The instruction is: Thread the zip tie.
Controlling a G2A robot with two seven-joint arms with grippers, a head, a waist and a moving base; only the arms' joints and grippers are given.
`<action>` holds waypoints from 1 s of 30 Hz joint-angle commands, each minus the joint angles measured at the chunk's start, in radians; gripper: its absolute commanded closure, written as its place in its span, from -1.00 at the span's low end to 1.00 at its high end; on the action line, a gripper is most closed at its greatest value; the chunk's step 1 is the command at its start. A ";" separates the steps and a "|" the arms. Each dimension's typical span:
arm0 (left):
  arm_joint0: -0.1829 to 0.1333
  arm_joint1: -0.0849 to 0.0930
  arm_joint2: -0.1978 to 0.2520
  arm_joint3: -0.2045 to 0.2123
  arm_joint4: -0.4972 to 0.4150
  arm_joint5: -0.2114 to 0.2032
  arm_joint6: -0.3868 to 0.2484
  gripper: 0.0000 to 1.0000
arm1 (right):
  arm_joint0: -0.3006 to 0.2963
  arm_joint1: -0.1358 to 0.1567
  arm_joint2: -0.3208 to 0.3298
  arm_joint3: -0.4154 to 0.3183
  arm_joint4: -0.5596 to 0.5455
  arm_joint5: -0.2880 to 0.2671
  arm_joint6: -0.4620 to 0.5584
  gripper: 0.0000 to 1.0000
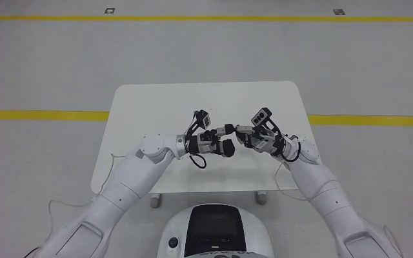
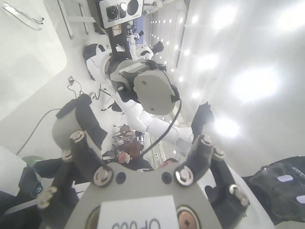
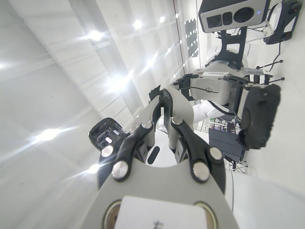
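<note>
- Left tool (image 2: 143, 106): I read its fingers (image 2: 83, 120) as spread wide apart. It hangs above the desk (image 1: 148, 103).
- Right tool (image 3: 160, 94): the fingers are drawn together at the tips. I cannot tell whether anything thin is pinched there.
- In the way: from the left wrist, the right tool's grey body sits in the gap between the left fingers. From the right wrist, the left tool's black padded finger (image 3: 259, 115) stands beside the right tool's tips.
- Black cable (image 1: 199, 161): it loops under the left wrist.
- Zip tie: I cannot place it with certainty. The left wrist view gives a thin pale strand (image 2: 22, 15) lying flat on the desk past the tools, bowed along its length and dark at one end. I cannot tell whether this is the tie, or which way its long axis runs.
- Top view: the arms meet over the desk's middle with the tools facing tip to tip. The wrist views supply the finger states.
- Beyond the desk: yellow floor lines (image 1: 206, 18) and two floor plates (image 1: 110, 11).
</note>
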 commanded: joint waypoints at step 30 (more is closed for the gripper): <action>-0.009 0.002 -0.008 0.020 -0.003 -0.003 0.006 0.24 | -0.006 0.031 0.076 0.019 -0.211 0.046 -0.010 1.00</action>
